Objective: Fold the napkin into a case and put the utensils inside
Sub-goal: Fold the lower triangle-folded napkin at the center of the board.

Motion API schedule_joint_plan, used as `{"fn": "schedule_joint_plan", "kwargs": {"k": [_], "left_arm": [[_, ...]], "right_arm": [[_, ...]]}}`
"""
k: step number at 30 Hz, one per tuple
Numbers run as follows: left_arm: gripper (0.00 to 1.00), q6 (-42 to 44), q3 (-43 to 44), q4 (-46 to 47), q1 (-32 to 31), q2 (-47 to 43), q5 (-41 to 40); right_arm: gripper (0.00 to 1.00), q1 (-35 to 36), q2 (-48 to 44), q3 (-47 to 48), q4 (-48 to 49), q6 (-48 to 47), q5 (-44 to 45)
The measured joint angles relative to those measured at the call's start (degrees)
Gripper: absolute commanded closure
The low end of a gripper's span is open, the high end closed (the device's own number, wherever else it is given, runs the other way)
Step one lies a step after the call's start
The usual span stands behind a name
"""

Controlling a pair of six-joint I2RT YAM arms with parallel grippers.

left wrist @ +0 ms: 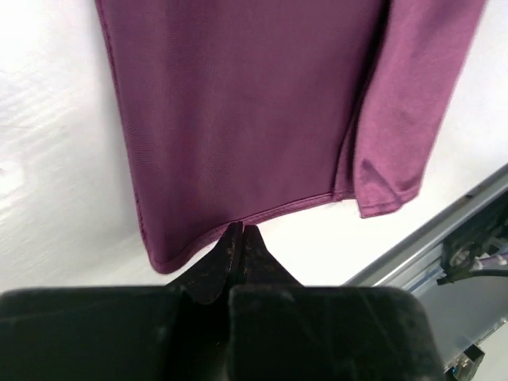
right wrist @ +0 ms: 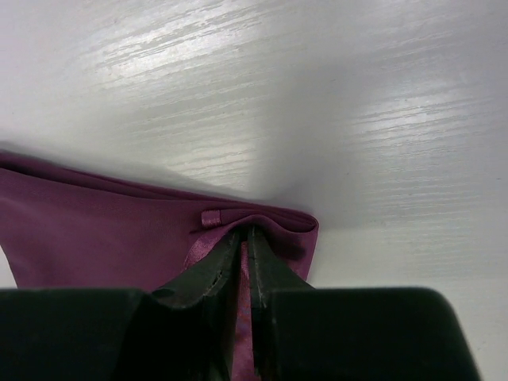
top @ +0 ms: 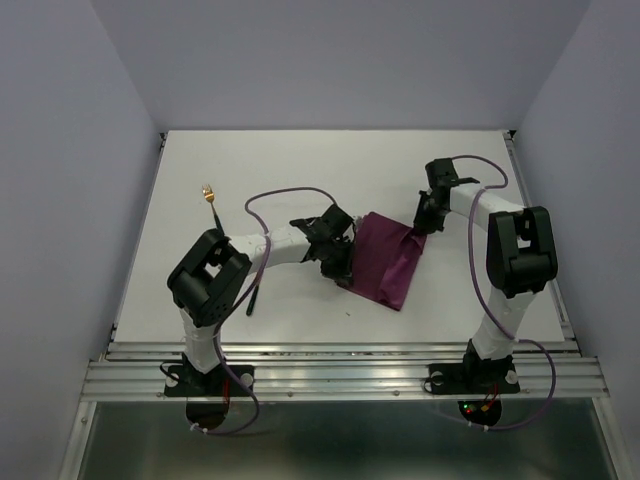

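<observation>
The plum-purple napkin (top: 385, 262) lies partly folded at the table's middle, one side doubled over. At its far right corner my right gripper (top: 420, 222) is shut on a raised fold, and cloth (right wrist: 95, 238) shows between the fingers of that gripper (right wrist: 245, 234). My left gripper (top: 338, 265) is at the napkin's left edge. It (left wrist: 240, 232) is shut, tips touching the hem of the napkin (left wrist: 238, 119), with no cloth seen between them. A fork (top: 208, 192) with a gold head lies at far left. A black handle (top: 252, 298) pokes out beside my left arm, its end hidden.
Aluminium rails (top: 340, 365) run along the table's near edge, also visible in the left wrist view as a rail (left wrist: 444, 230). Walls close in the left, right and far sides. Purple cables loop over both arms.
</observation>
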Motion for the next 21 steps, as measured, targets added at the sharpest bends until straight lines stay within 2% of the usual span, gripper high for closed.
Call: {"fn": "schedule_joint_plan", "kwargs": {"k": [3,8,13,17,21], "left_arm": [[1.00,0.90,2.36,-2.36,1.11,-1.27,0.42],[1.00,2.21,12.79,-3.80,5.09,0.07,1.66],[1.00,3.48,27.82,-3.21,7.41,9.11,2.12],[1.00,4.00,34.47,-3.65,7.30,16.59,2.51],[1.00,4.15,36.52,-3.87,7.30,22.51,3.02]], "right_arm": [[0.84,0.52,-0.13,0.11,-0.04,-0.46,-0.44],[0.80,0.55,-1.64,0.52,-0.20,0.00,-0.42],[0.78,0.55,-4.76,1.14,-1.25,1.55,1.38],[0.72,0.55,-6.05,1.16,-1.42,2.62,2.32],[0.66,0.90,-6.08,1.16,-1.53,3.19,2.75]]}}
